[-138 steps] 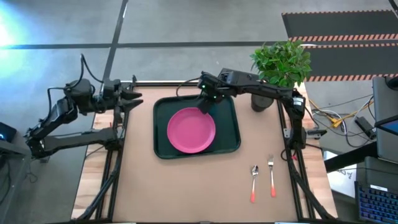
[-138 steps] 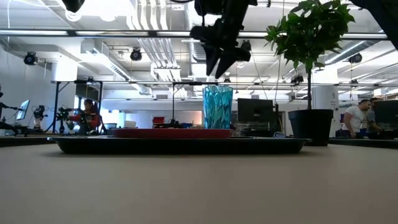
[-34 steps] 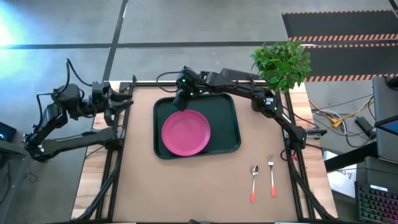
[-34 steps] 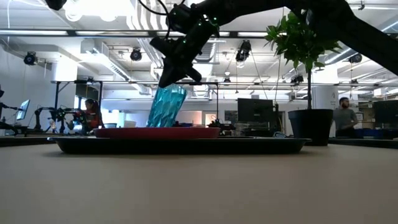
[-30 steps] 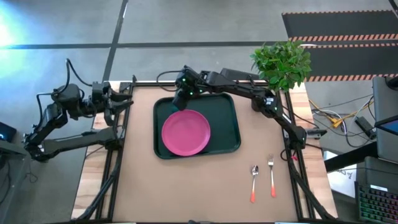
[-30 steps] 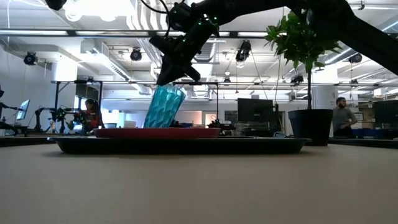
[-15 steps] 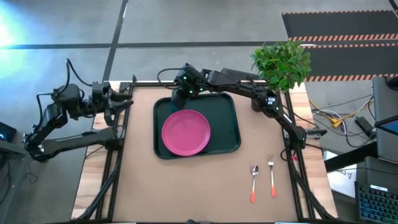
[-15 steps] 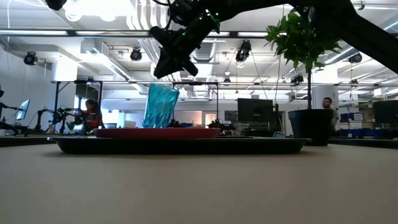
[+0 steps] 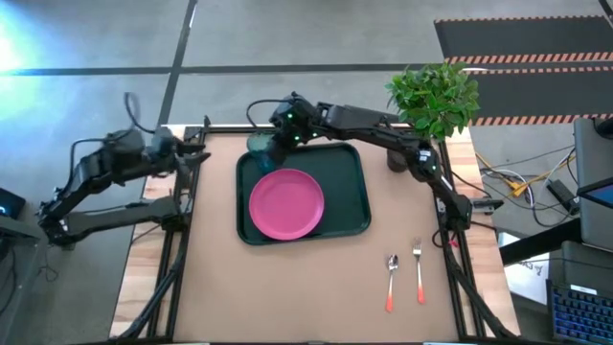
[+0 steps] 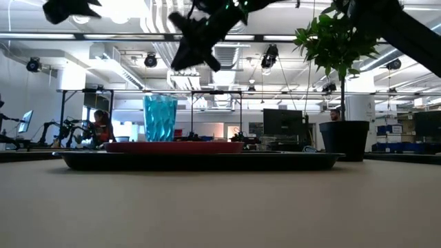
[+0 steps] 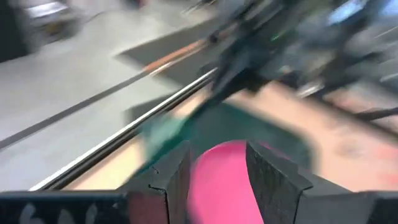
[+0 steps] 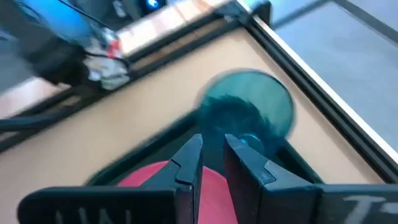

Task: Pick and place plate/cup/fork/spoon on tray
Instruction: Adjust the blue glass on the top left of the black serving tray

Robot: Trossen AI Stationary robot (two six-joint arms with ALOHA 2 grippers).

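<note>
The teal cup (image 10: 160,118) stands upright by itself in the far-left corner of the dark green tray (image 9: 352,192), also seen as the cup (image 12: 249,115). The pink plate (image 9: 285,203) lies flat on the tray. My right gripper (image 10: 182,62) hangs above and beside the cup, clear of it; its fingers (image 12: 213,152) stand slightly open with nothing between them. The spoon (image 9: 391,282) and fork (image 9: 419,272) lie on the table near the right front. My left gripper (image 11: 217,165) is open at the table's far-left edge (image 9: 195,153).
A potted plant (image 9: 433,96) stands at the table's far-right corner, just behind my right arm. Bare tabletop (image 9: 287,297) lies between the tray and the near edge. People show in the room beyond the table.
My right gripper carried the tilted cup toward the table's left, set it upright in the tray's far-left corner, let go and rose clear of it. My left arm has shifted its pose at the left edge.
</note>
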